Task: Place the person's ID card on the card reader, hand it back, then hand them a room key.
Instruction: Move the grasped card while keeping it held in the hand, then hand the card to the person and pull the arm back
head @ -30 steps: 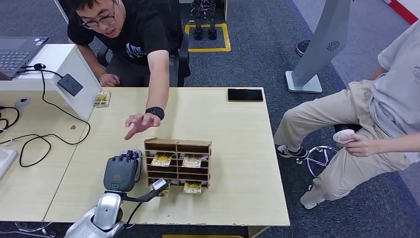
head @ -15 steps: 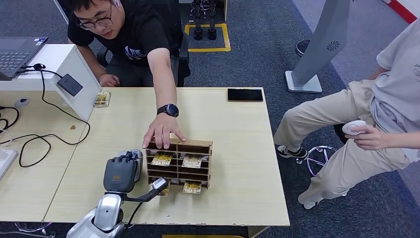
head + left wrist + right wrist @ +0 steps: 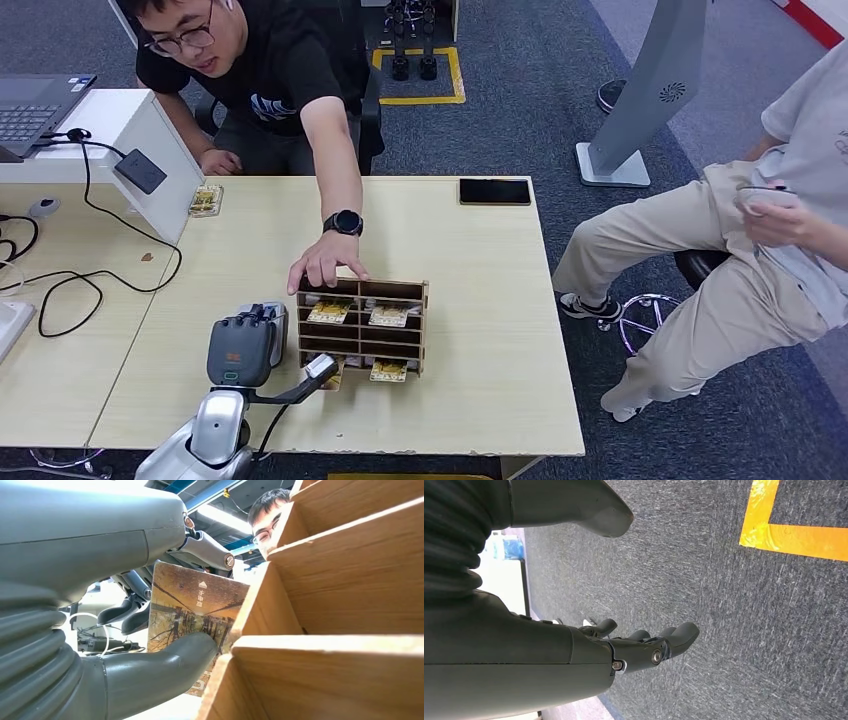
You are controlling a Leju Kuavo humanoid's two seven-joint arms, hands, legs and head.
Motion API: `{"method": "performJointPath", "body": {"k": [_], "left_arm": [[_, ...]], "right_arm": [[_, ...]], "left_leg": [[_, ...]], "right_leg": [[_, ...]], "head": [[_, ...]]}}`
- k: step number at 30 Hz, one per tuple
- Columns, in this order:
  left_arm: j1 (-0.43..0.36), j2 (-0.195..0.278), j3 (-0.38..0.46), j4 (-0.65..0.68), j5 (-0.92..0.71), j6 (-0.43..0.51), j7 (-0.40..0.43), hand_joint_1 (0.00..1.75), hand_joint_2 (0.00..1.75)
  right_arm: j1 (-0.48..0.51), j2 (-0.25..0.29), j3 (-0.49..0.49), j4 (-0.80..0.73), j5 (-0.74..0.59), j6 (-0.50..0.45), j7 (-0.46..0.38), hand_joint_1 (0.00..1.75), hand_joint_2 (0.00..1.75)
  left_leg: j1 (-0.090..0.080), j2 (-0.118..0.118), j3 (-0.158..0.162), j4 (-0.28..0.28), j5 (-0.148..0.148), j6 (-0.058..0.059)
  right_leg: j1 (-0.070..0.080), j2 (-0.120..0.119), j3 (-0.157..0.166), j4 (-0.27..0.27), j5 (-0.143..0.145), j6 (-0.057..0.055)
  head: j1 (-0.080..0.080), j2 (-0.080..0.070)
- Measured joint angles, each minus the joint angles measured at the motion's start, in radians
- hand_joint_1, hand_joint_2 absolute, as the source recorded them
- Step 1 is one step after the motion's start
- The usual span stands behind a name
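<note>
Change: since the earlier frame the person's hand [image 3: 322, 266] has come down from above the table onto the top left corner of the wooden rack, which has shifted slightly.
Table [image 3: 480, 400]: light wood, carrying all below.
Wooden rack [image 3: 362, 327]: near the front edge, cards lying in several slots.
Left hand [image 3: 243, 347]: beside the rack's left end, pinching a room key.
Right hand [image 3: 644, 645]: hanging over carpet, fingers open, holding nothing.
Room key [image 3: 192, 620]: printed card, touching the rack's edge.
</note>
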Motion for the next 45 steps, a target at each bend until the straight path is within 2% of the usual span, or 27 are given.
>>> {"method": "performJointPath", "body": {"k": [40, 42, 43, 45], "left_arm": [[0.006, -0.002, 0.003, -0.001, 0.008, 0.000, -0.010, 1.75, 1.75], [0.009, -0.041, 0.027, -0.045, 0.102, -0.001, -0.102, 1.75, 1.75], [0.005, -0.078, 0.060, -0.097, 0.214, -0.001, -0.209, 1.75, 1.75], [-0.022, -0.159, 0.151, -0.225, 0.548, 0.000, -0.497, 1.75, 1.75]], "right_arm": [[0.000, 0.000, 0.000, 0.000, 0.000, 0.000, 0.000, 0.00, 1.75], [0.002, 0.001, -0.001, 0.000, -0.002, -0.003, 0.002, 0.00, 1.75], [0.003, 0.002, -0.001, 0.000, -0.002, -0.006, 0.005, 0.00, 1.75], [0.000, 0.005, -0.002, 0.000, -0.003, -0.012, 0.010, 0.00, 1.75]], "left_leg": [[0.000, 0.000, 0.000, 0.000, 0.000, 0.000], [0.000, -0.001, -0.002, 0.002, 0.001, 0.001], [0.000, -0.004, -0.005, 0.003, 0.003, 0.003], [0.001, -0.008, -0.014, 0.004, 0.005, 0.005]], "right_leg": [[0.000, 0.000, -0.001, 0.000, 0.000, 0.000], [-0.001, -0.001, -0.005, 0.000, 0.000, 0.001], [-0.002, -0.004, -0.008, 0.000, 0.001, 0.001], [-0.001, -0.008, -0.010, 0.001, 0.003, 0.002]], "head": [[0.000, 0.000], [-0.004, 0.000], [-0.007, 0.000], [-0.002, 0.000]]}}
